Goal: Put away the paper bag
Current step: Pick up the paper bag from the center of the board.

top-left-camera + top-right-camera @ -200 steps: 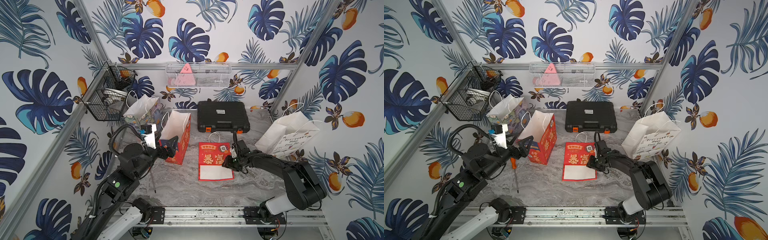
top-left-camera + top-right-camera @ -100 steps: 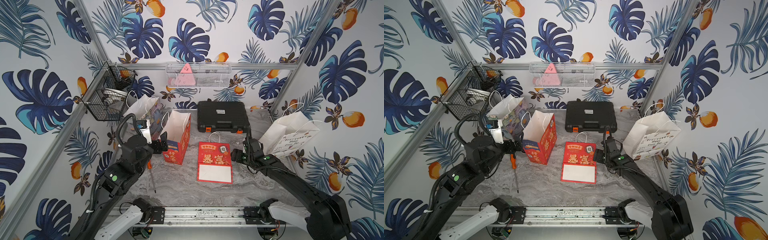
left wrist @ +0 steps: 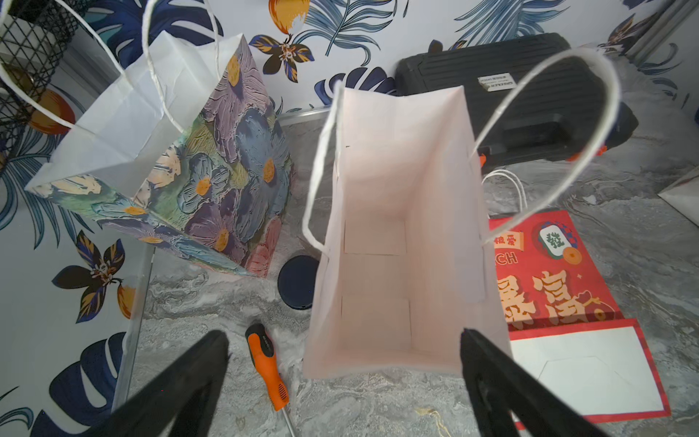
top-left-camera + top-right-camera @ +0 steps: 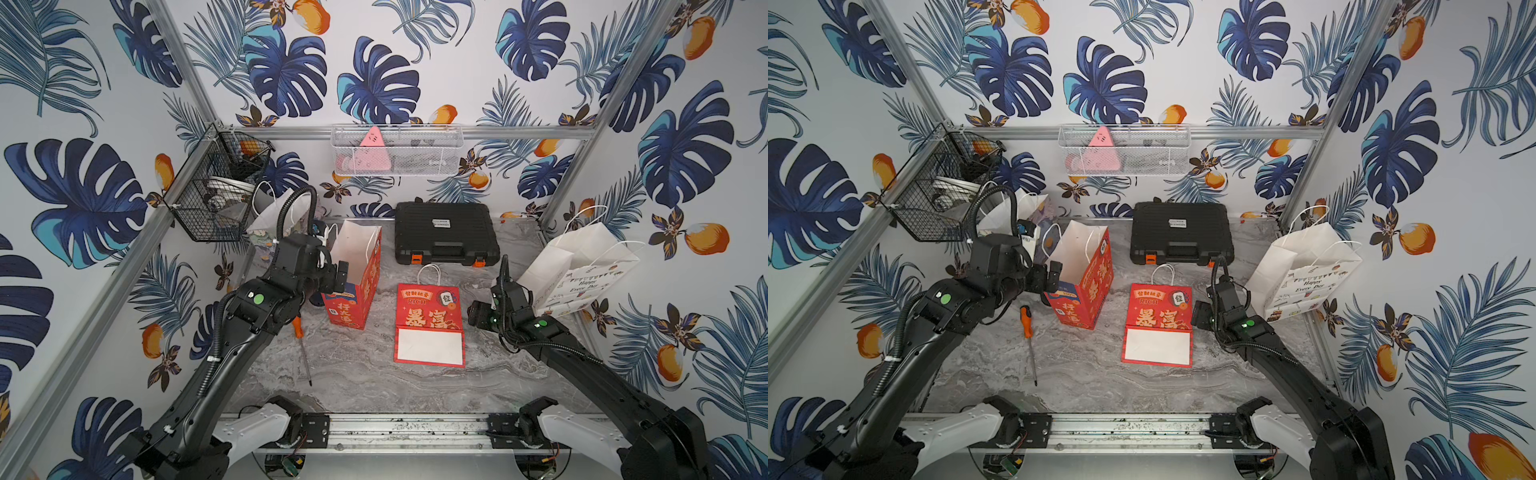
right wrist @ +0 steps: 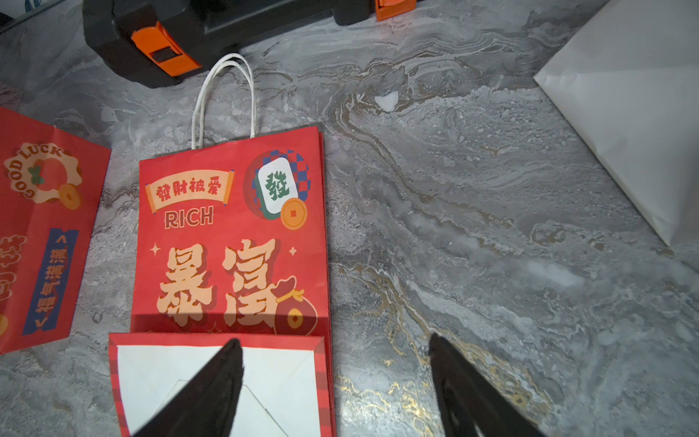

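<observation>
On the table (image 4: 365, 386), near its middle, the folded red paper bag (image 4: 430, 324) lay flat with its white handle loop (image 5: 223, 98) pointing to the far side, toward the black tool case (image 4: 446, 232). It was taken to be the task's thing. Just to its left an open red bag (image 4: 353, 286) stood upright. It was judged the likeliest place for the flat one to be put, though this could not be told for certain.

The right jaws were seen well spread and empty, raised beside the flat bag's right edge. In the right wrist view one finger (image 5: 212, 389) lay over the white bottom flap (image 5: 151, 370) and the other over bare table. The left jaws were held fully apart with nothing gripped, at the near-left rim of the upright bag. Whether that rim was touched could not be told.

The step in hand was judged to be the right hand's drawing back after letting go of the flat bag. Thin paper pressed to a hard top gives little to pinch, so in any new grasp the right edge should be straddled and the lower finger slid under it. Otherwise the raised flap or the handle loop should be taken. The grip should be closed gently, so that the paper is not creased or pushed toward the screwdriver (image 4: 301, 345). The upright bag's mouth should be steadied while the flat bag is brought across.
</observation>
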`<state>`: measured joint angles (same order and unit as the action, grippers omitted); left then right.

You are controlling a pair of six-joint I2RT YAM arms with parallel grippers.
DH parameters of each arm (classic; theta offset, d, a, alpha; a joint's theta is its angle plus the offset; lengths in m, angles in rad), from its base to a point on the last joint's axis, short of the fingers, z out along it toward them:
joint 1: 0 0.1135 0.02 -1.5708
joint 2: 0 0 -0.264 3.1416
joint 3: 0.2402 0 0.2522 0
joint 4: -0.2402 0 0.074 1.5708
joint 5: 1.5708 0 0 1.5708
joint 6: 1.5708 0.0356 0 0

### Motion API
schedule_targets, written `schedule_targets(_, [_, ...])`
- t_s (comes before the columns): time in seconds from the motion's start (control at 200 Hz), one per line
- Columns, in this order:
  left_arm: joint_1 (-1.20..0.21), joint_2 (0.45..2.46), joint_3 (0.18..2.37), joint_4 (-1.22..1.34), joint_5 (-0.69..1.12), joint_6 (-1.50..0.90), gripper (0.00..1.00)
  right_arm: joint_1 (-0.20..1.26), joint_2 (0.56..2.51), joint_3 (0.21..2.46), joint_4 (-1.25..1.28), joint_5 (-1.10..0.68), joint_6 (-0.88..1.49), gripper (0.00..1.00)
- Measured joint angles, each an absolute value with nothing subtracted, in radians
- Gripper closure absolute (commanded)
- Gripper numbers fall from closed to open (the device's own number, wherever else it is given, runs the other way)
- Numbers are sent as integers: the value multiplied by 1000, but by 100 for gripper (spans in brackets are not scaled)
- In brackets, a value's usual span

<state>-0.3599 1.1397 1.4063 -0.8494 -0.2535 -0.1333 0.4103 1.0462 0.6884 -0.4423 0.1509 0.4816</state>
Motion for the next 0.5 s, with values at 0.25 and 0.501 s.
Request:
schedule_targets(0.25, [-274, 1253, 1528, -951, -155, -137, 1, 410, 1006, 670, -443, 151, 482, 21])
schedule_targets(0.501, [-177, 1302, 1526, -974, -46, -137, 15, 410, 998, 666, -443, 151, 483, 22])
